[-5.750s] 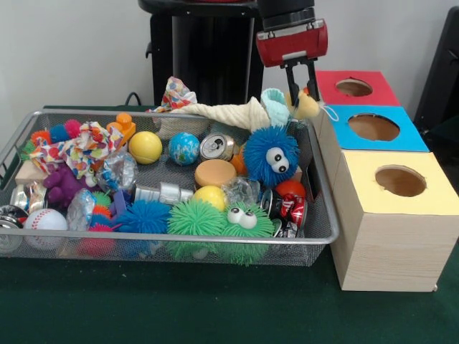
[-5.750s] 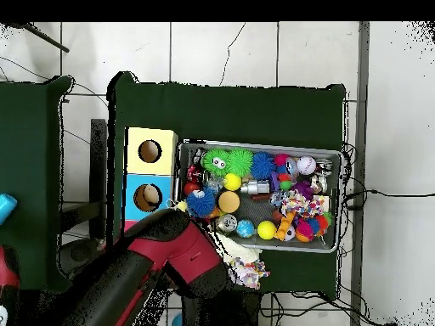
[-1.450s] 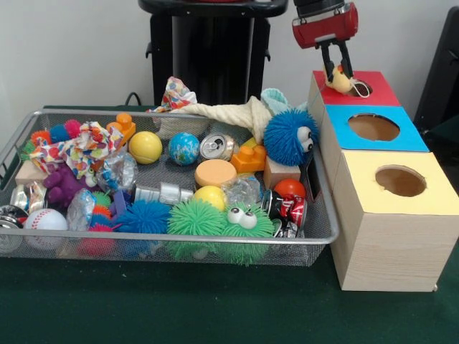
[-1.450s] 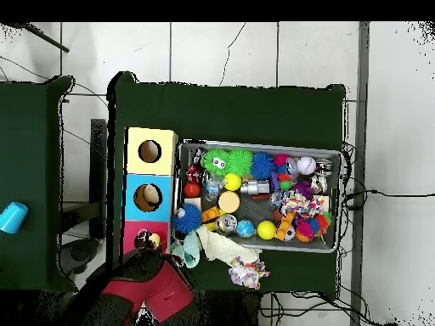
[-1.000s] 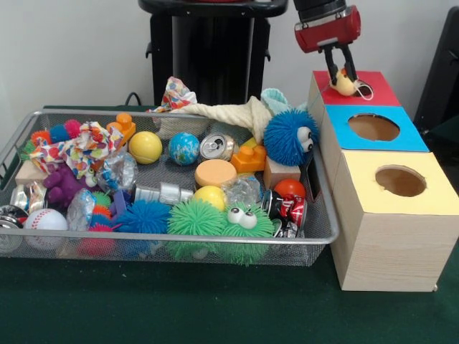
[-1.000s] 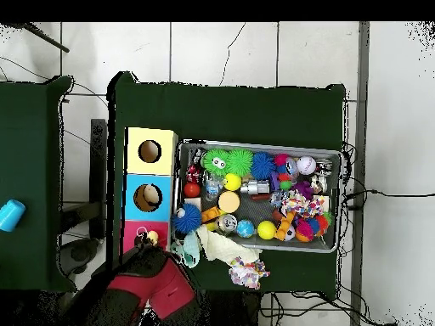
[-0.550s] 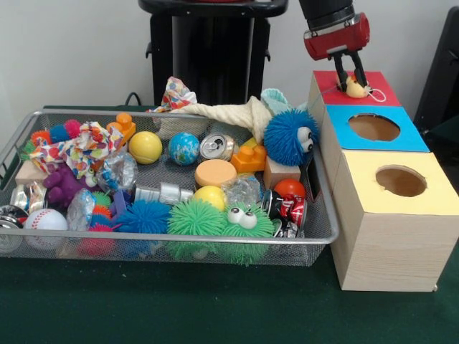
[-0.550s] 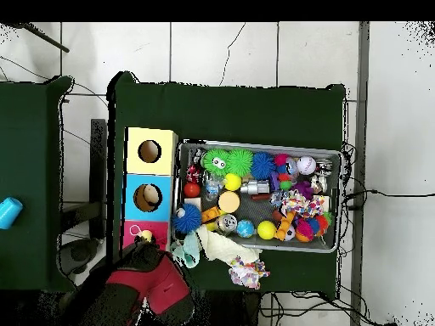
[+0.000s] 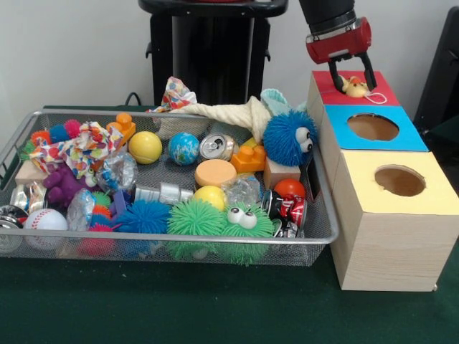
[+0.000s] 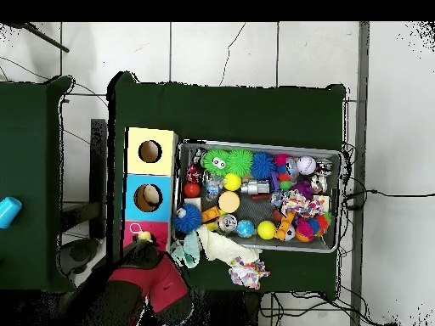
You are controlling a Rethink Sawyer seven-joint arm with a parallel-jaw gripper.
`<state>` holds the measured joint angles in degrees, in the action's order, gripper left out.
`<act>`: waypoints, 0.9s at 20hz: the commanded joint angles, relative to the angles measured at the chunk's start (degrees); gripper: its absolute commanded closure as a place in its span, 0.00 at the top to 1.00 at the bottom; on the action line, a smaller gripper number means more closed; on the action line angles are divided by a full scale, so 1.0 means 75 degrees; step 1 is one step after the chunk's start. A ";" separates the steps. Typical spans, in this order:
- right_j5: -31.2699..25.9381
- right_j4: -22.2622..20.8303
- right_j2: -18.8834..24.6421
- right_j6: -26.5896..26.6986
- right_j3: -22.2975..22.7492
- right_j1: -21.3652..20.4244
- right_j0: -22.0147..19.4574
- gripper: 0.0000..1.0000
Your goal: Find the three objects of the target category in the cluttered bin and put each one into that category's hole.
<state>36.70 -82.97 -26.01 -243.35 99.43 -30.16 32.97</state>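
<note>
Single red-and-black arm seen reaching down from above at upper right of front view. Gripper [image 9: 352, 77] held tilted, red housing topped by black wrist segment. Two thin black jaws pointed down, spread apart, not closed on anything. In overhead view, arm seen as broad red-and-black mass at lower left, gripper end [image 10: 143, 244] directed toward picture top.

White wall [image 9: 72, 50], tiled floor [image 10: 255, 51]

I count three boxes [image 9: 384, 165] at right: red, blue, yellow, one hole each. One mesh bin [image 9: 324, 215]; at least five drink cans [image 9: 216, 146], partly buried.
</note>
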 commanded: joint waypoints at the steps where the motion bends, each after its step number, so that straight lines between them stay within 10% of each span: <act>1: -0.0455 -0.0007 0.1326 -0.1872 0.0341 0.0178 -0.0082 1.00; 13: -0.0393 -0.0481 0.1197 -0.2096 0.0325 0.0148 0.0037 1.00; 18: 0.0408 -0.1741 0.0312 -0.3537 0.0196 -0.0048 0.0797 1.00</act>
<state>35.23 -87.69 -26.37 -243.55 99.35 -30.99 35.41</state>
